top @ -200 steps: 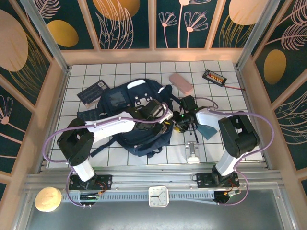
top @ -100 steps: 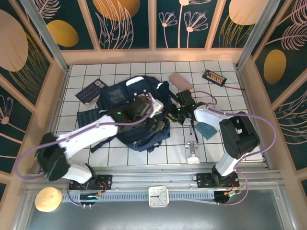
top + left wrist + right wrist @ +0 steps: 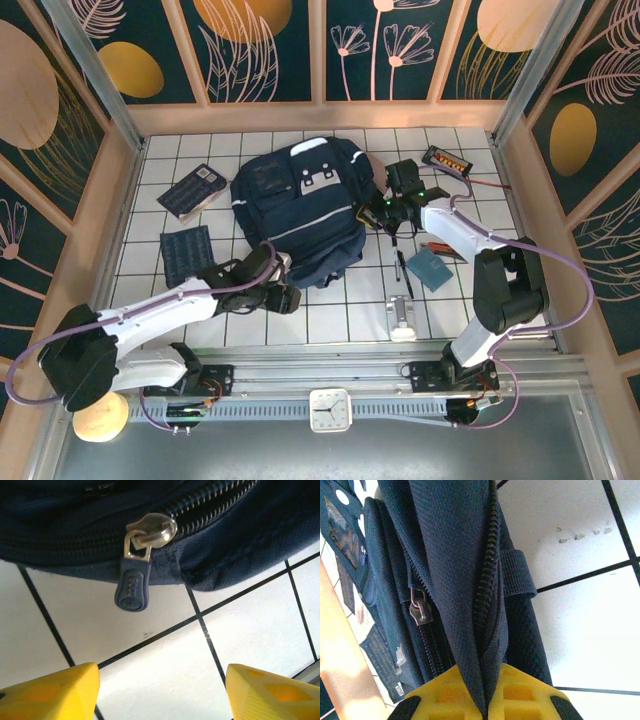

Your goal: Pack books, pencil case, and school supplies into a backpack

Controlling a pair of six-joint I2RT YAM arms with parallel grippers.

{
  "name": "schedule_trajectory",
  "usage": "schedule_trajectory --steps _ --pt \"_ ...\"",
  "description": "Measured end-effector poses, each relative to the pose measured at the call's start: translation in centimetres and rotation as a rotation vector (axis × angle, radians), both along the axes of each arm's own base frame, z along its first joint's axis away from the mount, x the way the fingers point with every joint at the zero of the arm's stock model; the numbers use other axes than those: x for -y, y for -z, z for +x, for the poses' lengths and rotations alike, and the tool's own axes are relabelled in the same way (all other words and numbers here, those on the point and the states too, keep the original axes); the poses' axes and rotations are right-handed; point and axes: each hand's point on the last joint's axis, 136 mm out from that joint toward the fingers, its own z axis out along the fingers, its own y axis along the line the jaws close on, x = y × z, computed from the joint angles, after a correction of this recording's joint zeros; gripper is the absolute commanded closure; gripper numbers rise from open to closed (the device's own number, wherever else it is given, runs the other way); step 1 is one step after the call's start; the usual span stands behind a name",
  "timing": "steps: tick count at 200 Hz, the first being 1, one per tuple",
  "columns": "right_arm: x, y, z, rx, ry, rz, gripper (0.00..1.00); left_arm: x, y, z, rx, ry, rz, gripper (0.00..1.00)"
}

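Note:
The navy backpack [image 3: 300,210] lies front-up in the middle of the tiled table. My right gripper [image 3: 378,213] is shut on its right edge; in the right wrist view the yellow pads [image 3: 445,692] pinch a fold of backpack fabric [image 3: 470,555] along a zipper. My left gripper [image 3: 287,297] stands open just short of the bag's near edge. A zipper pull [image 3: 133,585] hangs ahead of its fingertips [image 3: 272,692], with bare tile between them. The black book [image 3: 193,190] lies left of the bag. The teal notebook [image 3: 432,268], black pen [image 3: 400,268] and orange-and-black pen [image 3: 440,247] lie to the right. A sliver of the pink pencil case [image 3: 371,163] shows.
A black gadget [image 3: 447,160] with a red wire lies at the back right. A silver metal piece [image 3: 401,318] sits near the front edge. A dark gridded flat piece [image 3: 188,252] lies front left of the bag. Wooden walls close in the table.
The backpack has slid toward the back, covering most of the pencil case. My left gripper opened and drew back to the bag's near edge. My right gripper shut on the bag's edge.

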Motion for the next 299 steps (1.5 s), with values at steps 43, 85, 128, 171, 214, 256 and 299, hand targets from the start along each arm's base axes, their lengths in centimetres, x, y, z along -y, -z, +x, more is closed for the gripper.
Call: schedule_trajectory --steps 43,85,128,171,214,256,299 --pt "0.5 0.2 -0.2 -0.006 -0.012 -0.011 1.00 0.7 -1.5 1.4 0.044 -0.045 -0.045 0.28" --pt "3.0 0.8 0.1 -0.031 0.013 -0.040 0.53 0.1 -4.2 3.6 0.121 -0.110 -0.095 0.28" --pt "4.0 1.1 -2.3 -0.059 0.043 -0.062 0.11 -1.0 -5.0 5.1 0.141 -0.178 -0.092 0.23" --pt "-1.4 -0.8 -7.5 -0.073 -0.027 -0.024 0.15 -1.4 -5.6 5.8 0.164 -0.191 -0.083 0.27" --pt "-4.0 1.2 -9.2 -0.151 -0.036 -0.049 0.21 -0.7 -5.3 5.0 0.158 -0.081 -0.080 0.38" --pt "-4.7 2.7 -9.5 -0.193 -0.022 -0.063 0.22 1.5 -2.9 3.6 0.061 0.051 -0.117 0.40" --pt "-4.9 3.6 -9.2 -0.202 -0.020 -0.073 0.22 2.3 0.6 3.4 -0.022 0.100 -0.079 0.45"
